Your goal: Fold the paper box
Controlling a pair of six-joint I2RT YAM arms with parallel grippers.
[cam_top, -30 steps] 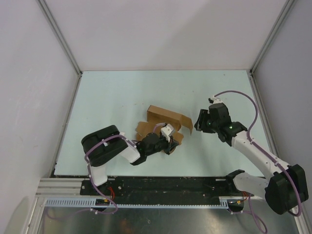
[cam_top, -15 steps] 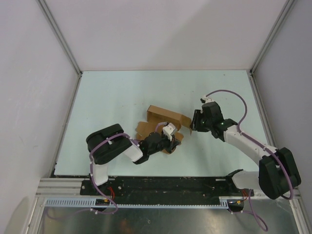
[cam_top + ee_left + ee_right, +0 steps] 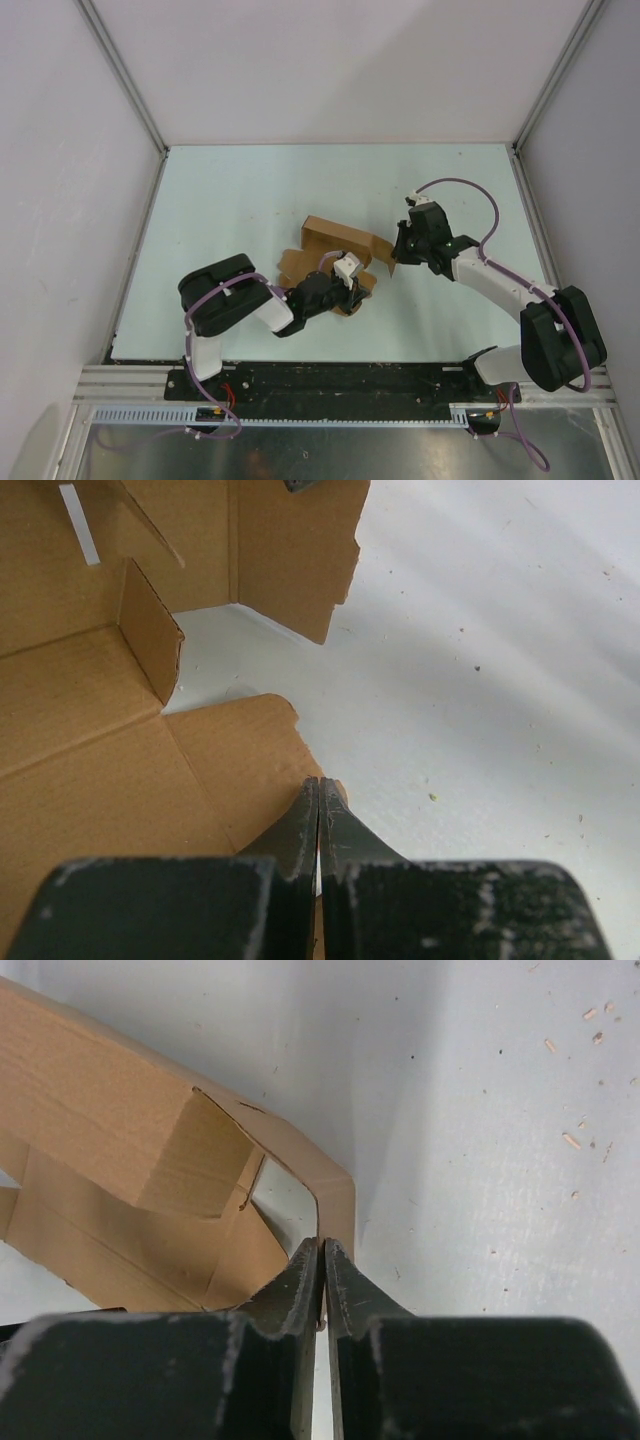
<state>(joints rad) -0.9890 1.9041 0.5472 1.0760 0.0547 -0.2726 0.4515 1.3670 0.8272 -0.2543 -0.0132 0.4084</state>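
Note:
The paper box (image 3: 335, 250) is a brown cardboard sheet, partly folded, with raised walls and loose flaps, in the middle of the table. My left gripper (image 3: 345, 287) lies low over its near flap. In the left wrist view its jaws (image 3: 318, 783) are shut, with their tips on the rounded corner of that flat flap (image 3: 230, 760). My right gripper (image 3: 397, 258) is at the box's right end. In the right wrist view it (image 3: 323, 1245) is shut on the edge of a curved upright flap (image 3: 335, 1200), next to a folded wall (image 3: 100, 1110).
The pale table (image 3: 250, 190) is boxed in by white walls with metal corner posts (image 3: 130, 90). A black rail (image 3: 330, 380) with both arm bases runs along the near edge. Small crumbs (image 3: 575, 1140) dot the surface to the right of the box.
My right gripper has moved left to the box's right flap and closed on it. The left arm and the box have hardly moved.

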